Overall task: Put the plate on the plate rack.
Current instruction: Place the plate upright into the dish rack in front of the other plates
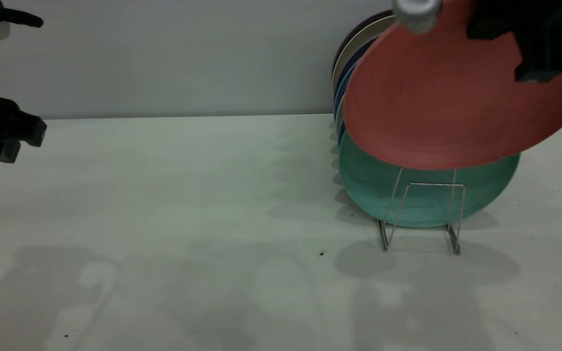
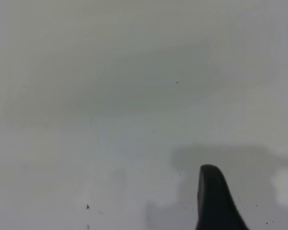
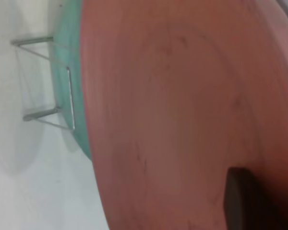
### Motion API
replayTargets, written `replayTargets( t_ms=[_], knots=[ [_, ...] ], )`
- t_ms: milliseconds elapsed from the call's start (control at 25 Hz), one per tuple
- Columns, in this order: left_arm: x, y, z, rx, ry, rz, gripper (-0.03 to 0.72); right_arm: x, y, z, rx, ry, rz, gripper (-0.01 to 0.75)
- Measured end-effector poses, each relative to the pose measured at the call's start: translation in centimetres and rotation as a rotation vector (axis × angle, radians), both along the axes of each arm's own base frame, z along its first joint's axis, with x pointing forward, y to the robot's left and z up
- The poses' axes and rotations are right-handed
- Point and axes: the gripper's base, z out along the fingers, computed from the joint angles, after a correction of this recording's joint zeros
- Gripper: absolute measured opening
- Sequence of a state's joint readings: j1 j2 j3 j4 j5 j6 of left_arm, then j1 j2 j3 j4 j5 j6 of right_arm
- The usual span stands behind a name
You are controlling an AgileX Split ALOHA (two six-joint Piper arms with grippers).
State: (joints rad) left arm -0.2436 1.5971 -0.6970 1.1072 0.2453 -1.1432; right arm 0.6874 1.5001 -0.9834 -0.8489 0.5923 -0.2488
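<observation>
salmon-pink plate [image 1: 451, 107], matte, faintly specked, tilted above plate rack [image 1: 422, 214].

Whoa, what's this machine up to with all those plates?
The right gripper is holding a salmon-pink plate in the air by its upper edge, tilted, just above the front of a silver wire plate rack. The rack already holds a teal-green plate with several more plates standing behind it. The pink plate is not in a slot yet. The left gripper waits off at the far side of the table, holding nothing.
</observation>
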Motion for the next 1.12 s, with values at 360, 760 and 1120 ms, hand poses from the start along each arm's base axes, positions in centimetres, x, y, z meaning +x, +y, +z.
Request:
replayTargets(
  t_ms=[360, 760, 1120],
  knots=[
    [0.0, 0.0, 0.0, 0.000, 0.000, 0.000, 0.431, 1.1, 0.7, -1.8, -0.022, -0.009, 0.001, 0.094],
    [0.0, 0.0, 0.0, -0.001, 0.000, -0.001, 0.431, 1.9, 0.3, -2.3, 0.001, -0.013, -0.022, 0.094],
    [0.0, 0.0, 0.0, -0.003, -0.001, 0.000, 0.431, 2.5, 0.6, -4.2, 0.000, 0.033, -0.044, 0.094]
  ],
)
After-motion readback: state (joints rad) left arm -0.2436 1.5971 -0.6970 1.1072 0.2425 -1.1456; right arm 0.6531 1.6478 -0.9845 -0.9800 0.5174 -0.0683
